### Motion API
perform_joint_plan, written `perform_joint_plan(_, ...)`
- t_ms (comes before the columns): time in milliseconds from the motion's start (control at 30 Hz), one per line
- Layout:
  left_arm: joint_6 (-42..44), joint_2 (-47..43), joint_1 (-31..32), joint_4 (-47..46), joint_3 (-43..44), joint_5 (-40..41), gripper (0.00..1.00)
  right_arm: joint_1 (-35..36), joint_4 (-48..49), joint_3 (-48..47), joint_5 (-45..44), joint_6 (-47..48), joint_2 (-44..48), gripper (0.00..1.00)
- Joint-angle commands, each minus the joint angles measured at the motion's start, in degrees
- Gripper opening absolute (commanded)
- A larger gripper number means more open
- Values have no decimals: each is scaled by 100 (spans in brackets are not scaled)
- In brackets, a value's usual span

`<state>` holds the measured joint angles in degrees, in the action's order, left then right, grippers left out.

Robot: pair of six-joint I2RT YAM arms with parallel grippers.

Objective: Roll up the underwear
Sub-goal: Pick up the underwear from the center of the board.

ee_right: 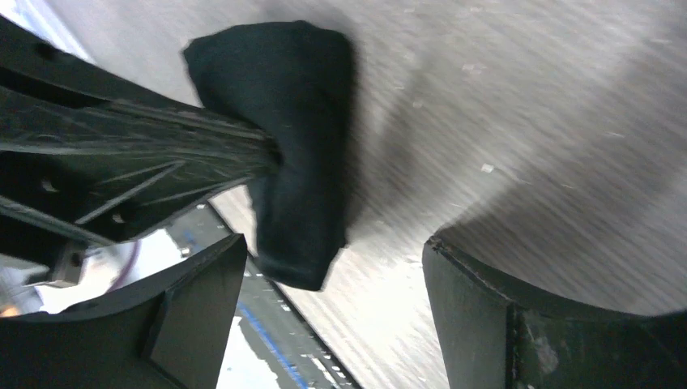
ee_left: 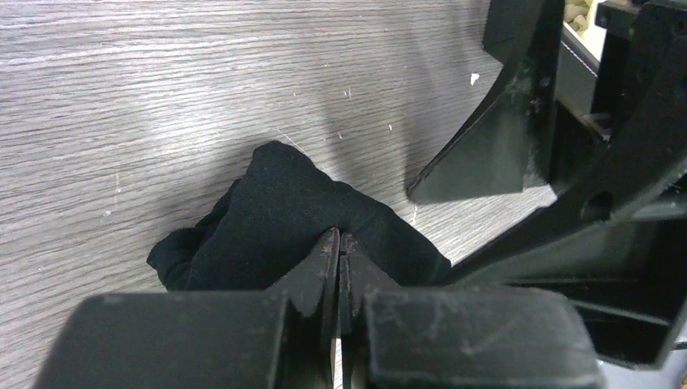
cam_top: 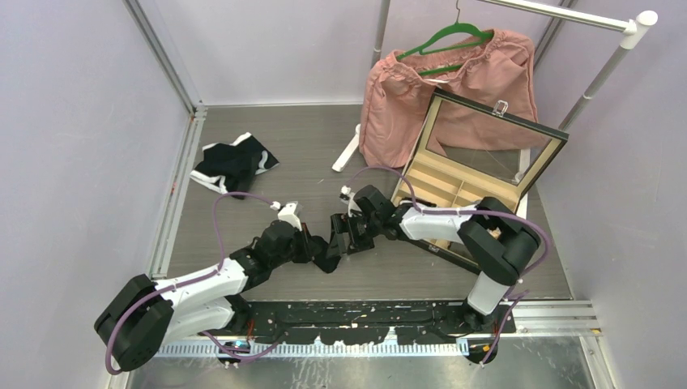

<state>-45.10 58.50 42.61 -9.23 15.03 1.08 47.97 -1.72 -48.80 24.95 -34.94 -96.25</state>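
A small black underwear bundle (ee_left: 283, 211) lies folded on the grey wood table; it also shows in the right wrist view (ee_right: 304, 121). My left gripper (ee_left: 339, 239) is shut, pinching a fold of this cloth at its near edge. My right gripper (ee_right: 334, 241) is open, its jaws wide apart just beside the bundle and not touching it. In the top view the two grippers meet at the table's near middle, the left gripper (cam_top: 326, 258) to the left of the right gripper (cam_top: 340, 231). A pile of black and white underwear (cam_top: 235, 162) lies at the far left.
An open compartment box with a glass lid (cam_top: 478, 162) stands at the right, close behind my right arm. A pink garment on a green hanger (cam_top: 454, 89) hangs from a white rack (cam_top: 599, 81) at the back. A metal rail (cam_top: 364, 312) runs along the front edge.
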Motion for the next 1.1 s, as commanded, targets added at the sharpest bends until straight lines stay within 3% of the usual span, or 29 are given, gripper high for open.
perform_joint_plan(0,28,39,-33,511,-191,147,1,80,524,-246,411,-62,-295,85)
perform_joint_plan(600,28,3,-33,537,-187,156,1,264,573,-578,860,1894,-1226,80)
perform_joint_plan(1067,11,14,-33,553,-184,169,1,363,799,-554,749,1756,-1833,47)
